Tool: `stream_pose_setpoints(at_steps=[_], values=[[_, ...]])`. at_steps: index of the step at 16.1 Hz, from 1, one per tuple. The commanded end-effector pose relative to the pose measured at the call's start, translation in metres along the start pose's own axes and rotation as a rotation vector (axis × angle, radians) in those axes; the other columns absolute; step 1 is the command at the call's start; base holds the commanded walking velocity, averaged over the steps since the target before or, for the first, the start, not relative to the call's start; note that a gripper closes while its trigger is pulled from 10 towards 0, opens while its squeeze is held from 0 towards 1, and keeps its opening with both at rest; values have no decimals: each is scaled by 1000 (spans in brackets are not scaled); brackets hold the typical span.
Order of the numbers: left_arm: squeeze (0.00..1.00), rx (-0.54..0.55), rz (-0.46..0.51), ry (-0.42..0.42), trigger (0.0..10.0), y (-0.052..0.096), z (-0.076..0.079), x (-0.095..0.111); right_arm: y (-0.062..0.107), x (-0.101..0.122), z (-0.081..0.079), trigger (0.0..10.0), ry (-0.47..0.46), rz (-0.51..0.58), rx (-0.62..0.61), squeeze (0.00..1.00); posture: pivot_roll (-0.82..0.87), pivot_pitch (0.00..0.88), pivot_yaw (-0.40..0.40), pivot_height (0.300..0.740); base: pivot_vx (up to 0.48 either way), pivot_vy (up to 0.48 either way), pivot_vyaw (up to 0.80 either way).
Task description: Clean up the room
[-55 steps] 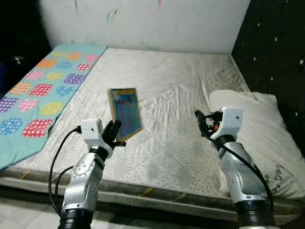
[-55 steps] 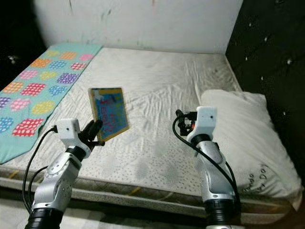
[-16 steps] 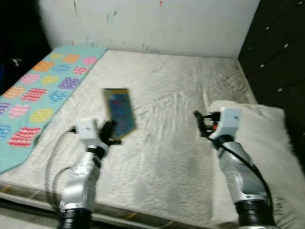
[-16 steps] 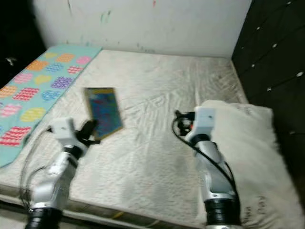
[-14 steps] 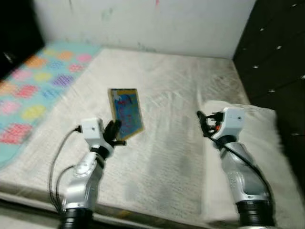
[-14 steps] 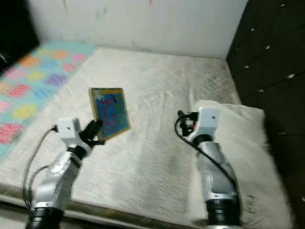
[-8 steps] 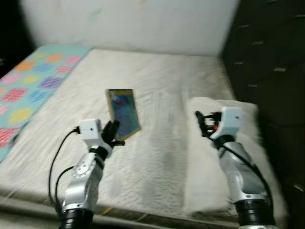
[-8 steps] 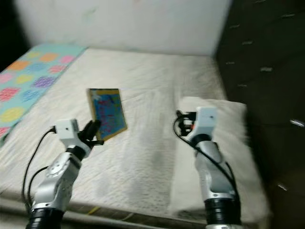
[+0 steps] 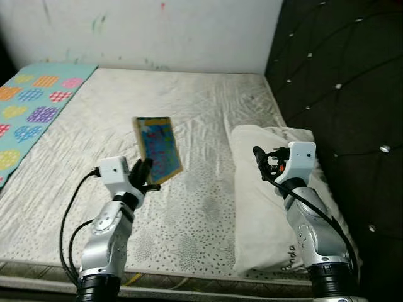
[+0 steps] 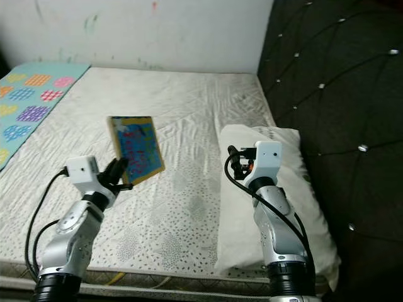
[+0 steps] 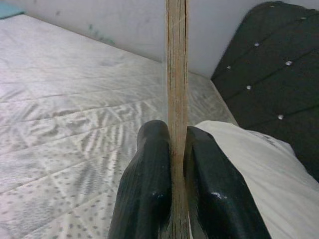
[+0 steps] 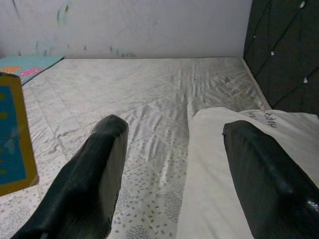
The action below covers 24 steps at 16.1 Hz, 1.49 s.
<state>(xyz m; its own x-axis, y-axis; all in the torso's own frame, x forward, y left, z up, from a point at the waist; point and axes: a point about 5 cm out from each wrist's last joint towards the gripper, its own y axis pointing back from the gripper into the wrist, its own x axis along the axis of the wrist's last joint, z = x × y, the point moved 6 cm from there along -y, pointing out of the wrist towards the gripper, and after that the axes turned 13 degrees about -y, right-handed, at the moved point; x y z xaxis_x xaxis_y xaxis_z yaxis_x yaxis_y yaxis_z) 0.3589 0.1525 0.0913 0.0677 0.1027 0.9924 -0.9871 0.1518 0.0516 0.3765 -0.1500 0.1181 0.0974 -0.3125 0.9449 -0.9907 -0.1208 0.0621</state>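
A thin blue picture board with a yellow rim (image 9: 157, 148) is held upright above the bed, its lower edge pinched by my left gripper (image 9: 144, 178). In the left wrist view the board's edge (image 11: 176, 74) runs between the two black fingers (image 11: 149, 174), which press on both its sides. My right gripper (image 9: 262, 160) hovers over the white pillow (image 9: 264, 207) with its fingers (image 12: 94, 174) spread wide and nothing between them. The board's corner (image 12: 12, 144) appears in the right wrist view.
The bare white mattress (image 9: 189, 107) spreads in front of me. A teal blanket with coloured patches (image 9: 25, 107) lies along its left side. A black tufted headboard (image 9: 340, 82) rises at the right, a white wall (image 9: 157, 31) at the back.
The camera has swung to the right, so the headboard takes up more of the view and the blanket has slid left. Both arms hold the same pose, the board still gripped.
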Motion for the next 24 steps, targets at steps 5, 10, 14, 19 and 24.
stream_pose_setpoints(at_steps=[5, 10, 14, 19, 24], values=[[0, -4, 35, 17, 10000, -4, 3, 13, -2, 3, -1, 10000, 3, 7, 2, 0, -186, 0, -3, 740, 0, 0, 0], [0, -14, 40, 36, 10000, -5, 4, 14, -2, 3, -1, 10000, 3, 8, 1, 0, -188, 0, -1, 740, 0, 192, 0], [0, -18, 38, 38, 10000, -5, 4, 14, -2, 3, -1, 10000, 3, 7, -1, 0, -188, 0, -2, 740, 0, 480, 0], [0, -13, 47, 37, 10000, -4, 3, 15, -2, 3, 0, 10000, 5, 8, -2, 0, -188, 0, -1, 740, 0, 384, 0], [0, -7, 57, -12, 10000, -7, -2, 19, -2, 3, -1, 10000, 12, 7, 6, 0, -190, 0, 1, 740, 0, 0, 0]])
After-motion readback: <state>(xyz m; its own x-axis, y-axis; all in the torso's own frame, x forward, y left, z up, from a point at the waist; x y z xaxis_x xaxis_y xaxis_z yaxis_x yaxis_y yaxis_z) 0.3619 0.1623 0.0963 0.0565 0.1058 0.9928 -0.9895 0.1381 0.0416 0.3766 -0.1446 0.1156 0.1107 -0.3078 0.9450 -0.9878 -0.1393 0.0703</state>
